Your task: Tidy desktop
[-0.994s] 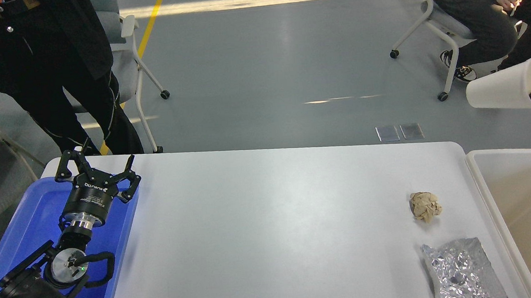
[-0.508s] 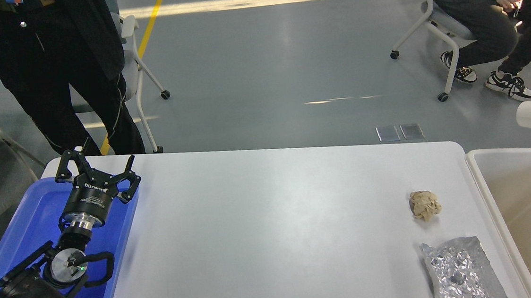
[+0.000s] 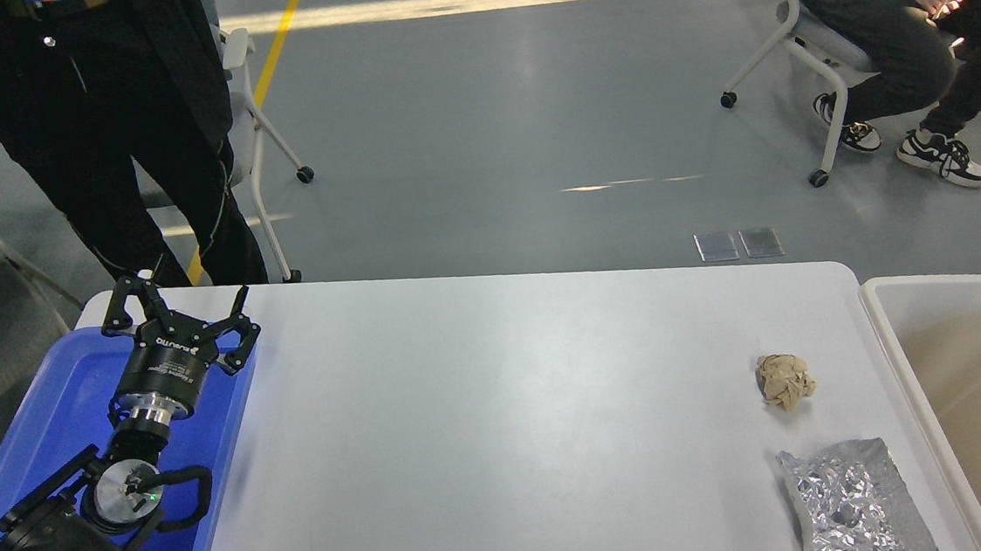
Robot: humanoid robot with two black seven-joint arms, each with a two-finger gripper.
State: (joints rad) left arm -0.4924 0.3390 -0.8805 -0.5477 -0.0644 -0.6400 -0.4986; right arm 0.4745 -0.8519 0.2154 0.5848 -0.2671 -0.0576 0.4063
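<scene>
The white desktop [image 3: 501, 415] fills the middle of the head view. A crumpled brown paper ball [image 3: 785, 381] lies on its right side. A crinkled sheet of silver foil [image 3: 854, 501] lies just in front of it, near the front right corner. My left gripper [image 3: 186, 301] is open and empty, held over the far right part of the blue tray [image 3: 62, 397] at the desk's left end. My right gripper is out of view.
A cream-white bin [image 3: 885, 341] with a raised rim stands against the desk's right edge. A person in black [image 3: 93, 123] stands behind the far left corner beside a chair. A seated person [image 3: 900, 24] is at the far right.
The white paper cup held up at the right edge has dropped toward the bin and is still partly in view, with the right gripper out of view. My left arm has not moved.
</scene>
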